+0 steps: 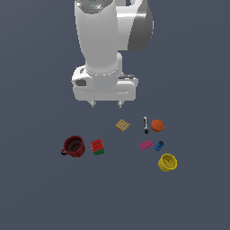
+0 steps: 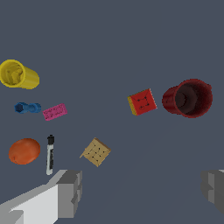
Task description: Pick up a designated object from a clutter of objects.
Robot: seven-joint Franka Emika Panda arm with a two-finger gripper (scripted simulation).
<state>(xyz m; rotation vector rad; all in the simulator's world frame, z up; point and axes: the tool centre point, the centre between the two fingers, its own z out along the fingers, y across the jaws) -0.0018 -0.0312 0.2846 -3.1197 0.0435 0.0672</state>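
Tan cracker block (image 1: 122,125) lying flat, below and apart from claw (image 1: 107,104); claw spread, empty

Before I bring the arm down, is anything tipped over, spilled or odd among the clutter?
The yellow cup stands upright, mouth facing up. The mug stands upright. The cracker sits flat, turned diagonally, apart from its neighbours. Nothing spilled or visibly damaged. The tool hangs open above the cracker.

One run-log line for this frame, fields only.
phase: pre-grasp | tool: open, empty, above the floor | target: tan cracker, flat, untouched | nearest: marker, red-green cube
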